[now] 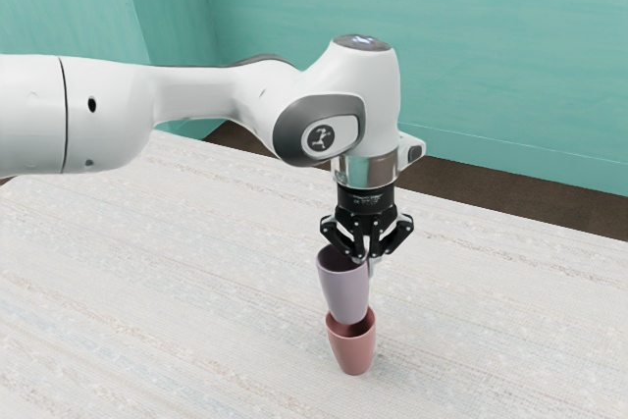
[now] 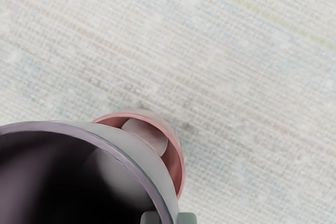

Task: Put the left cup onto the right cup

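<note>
Holding smooth lilac tapered cup (image 1: 342, 289) by its rim, fingers (image 1: 370, 254) nearly closed, base nested in dusty-pink tapered cup (image 1: 351, 345). Probably light, stiff, slick: best pinched at rim.

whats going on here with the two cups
The arm is stacking one cup into another on the table. Its fingers pinch the rim of the purple cup and hold it upright. That cup's base is already inside the mouth of the pink cup, which stands on the table. The purple cup has not been let go yet.
</note>
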Robot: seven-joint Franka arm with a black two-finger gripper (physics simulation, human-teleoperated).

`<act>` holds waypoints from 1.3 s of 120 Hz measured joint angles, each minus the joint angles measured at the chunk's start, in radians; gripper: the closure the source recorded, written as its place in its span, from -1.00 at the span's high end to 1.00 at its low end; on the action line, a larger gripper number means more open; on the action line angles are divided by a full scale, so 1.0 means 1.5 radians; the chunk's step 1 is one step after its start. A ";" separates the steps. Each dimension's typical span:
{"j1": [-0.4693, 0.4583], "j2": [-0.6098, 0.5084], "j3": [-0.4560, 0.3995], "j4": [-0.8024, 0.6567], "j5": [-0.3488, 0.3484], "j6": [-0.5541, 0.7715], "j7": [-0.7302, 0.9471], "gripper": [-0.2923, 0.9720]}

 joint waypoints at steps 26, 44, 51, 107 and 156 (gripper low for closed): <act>0.000 0.006 0.000 -0.002 -0.001 0.010 0.009 -0.70; 0.000 0.008 0.000 -0.005 -0.001 0.015 0.012 -0.70; 0.000 0.009 0.000 -0.006 -0.002 0.017 0.013 -0.70; 0.001 0.021 0.001 -0.012 -0.002 0.023 0.018 -0.70; -0.002 0.026 0.001 -0.026 -0.003 0.049 0.021 -0.14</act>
